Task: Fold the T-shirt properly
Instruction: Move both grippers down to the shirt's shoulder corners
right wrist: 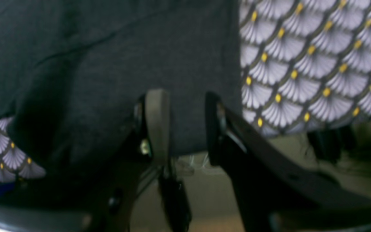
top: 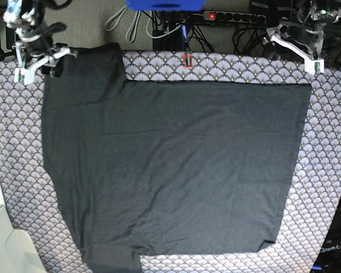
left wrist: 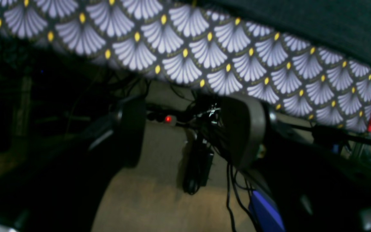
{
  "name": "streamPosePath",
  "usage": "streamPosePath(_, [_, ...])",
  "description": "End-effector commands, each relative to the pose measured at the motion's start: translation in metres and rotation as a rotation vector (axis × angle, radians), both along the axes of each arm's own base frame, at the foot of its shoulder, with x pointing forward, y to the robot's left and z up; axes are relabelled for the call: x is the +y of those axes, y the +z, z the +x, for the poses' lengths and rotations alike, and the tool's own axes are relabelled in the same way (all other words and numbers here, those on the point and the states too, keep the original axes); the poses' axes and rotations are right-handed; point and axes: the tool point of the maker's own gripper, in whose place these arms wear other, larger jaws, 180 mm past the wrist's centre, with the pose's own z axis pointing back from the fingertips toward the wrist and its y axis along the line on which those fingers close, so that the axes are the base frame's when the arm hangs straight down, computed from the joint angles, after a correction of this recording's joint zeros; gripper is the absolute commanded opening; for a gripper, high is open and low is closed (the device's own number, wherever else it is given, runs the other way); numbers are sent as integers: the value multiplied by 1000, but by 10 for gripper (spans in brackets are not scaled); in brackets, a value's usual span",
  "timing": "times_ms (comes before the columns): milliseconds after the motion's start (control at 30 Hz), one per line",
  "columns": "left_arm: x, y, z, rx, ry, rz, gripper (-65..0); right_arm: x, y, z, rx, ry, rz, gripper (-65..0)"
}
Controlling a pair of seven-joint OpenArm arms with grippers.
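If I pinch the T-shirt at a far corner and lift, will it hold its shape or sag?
Probably sag: the T-shirt lies limp with soft creases across the tablecloth, so it looks floppy. It seems thin and light. Its edge drapes past the table's far edge by the right gripper, so it may slide when dragged.

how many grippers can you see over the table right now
2. The right gripper is open at the T-shirt's far left corner; the left gripper is open past its far right corner.

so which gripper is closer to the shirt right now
Right. The right gripper sits at the T-shirt's far corner, its open jaws well above the fabric. The left gripper hangs off the opposite far corner, open, clear of the cloth.
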Motion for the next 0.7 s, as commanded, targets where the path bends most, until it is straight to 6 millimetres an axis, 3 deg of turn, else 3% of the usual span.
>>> streamPosePath(0, [0,11,7,-41,-17,10,-266,-7,10,7,-28,-20,6,-446])
streamPosePath(233, [-1,14,9,-48,-21,11,-265,-23,15,17,8,-74,45,-445])
streamPosePath(333, [-1,14,9,-48,-21,11,-265,-19,7,19,22,-18,57,-445])
streamPosePath(533, [0,13,7,-45,-21,14,-265,-36,-26,10,103,-18,90,-445])
streamPosePath(667, [0,13,7,-45,-20,14,-265,-43,-30,6,107,-3,85,-445])
